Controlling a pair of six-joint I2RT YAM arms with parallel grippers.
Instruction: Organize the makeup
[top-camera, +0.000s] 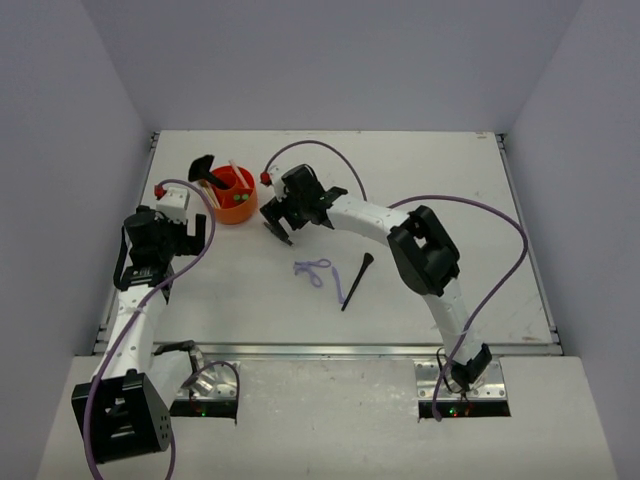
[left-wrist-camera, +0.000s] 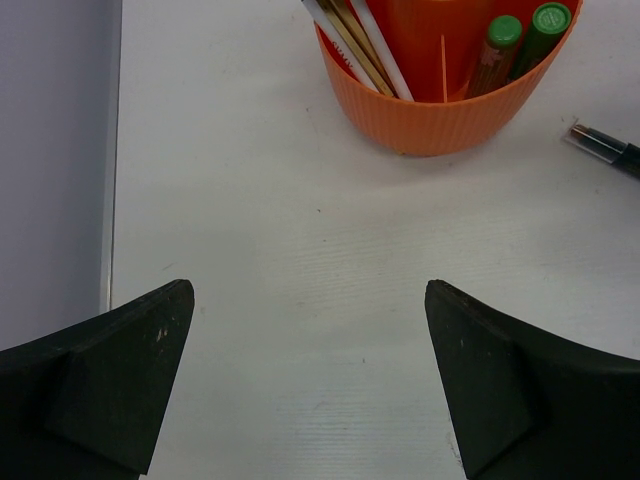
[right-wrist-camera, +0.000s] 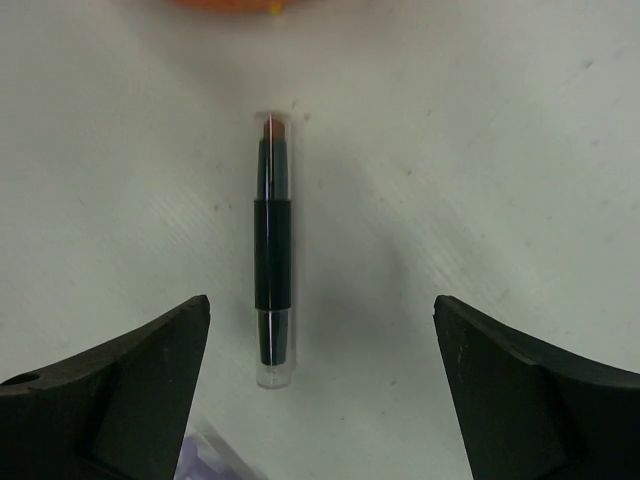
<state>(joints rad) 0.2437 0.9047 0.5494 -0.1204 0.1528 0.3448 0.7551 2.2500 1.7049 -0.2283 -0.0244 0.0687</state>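
Left gripper (left-wrist-camera: 310, 300): I see it spread wide over bare table (top-camera: 450, 190) near the left edge, with nothing between the fingers.
Right gripper (right-wrist-camera: 320, 330): spread wide as well, pinching nothing, low over the table just right of the orange tub (top-camera: 236, 205).
Dark pencil (right-wrist-camera: 272, 265): lies flat on the table between the right fingers, touching neither, with one end pointing toward the tub.
Orange tub: stands toward the far left corner of the table, just ahead of my left gripper.
In the tub: two green tubes (left-wrist-camera: 505, 35) share one compartment, thin pale sticks (left-wrist-camera: 350, 45) lean in the next, and a black brush (top-camera: 205, 168) stands out above the rim.
Lilac looped tool (top-camera: 312, 268): flat near the middle of the table, well apart from the tub.
Second black brush (top-camera: 356, 282): lies slanted just right of the lilac tool, toward the near edge.
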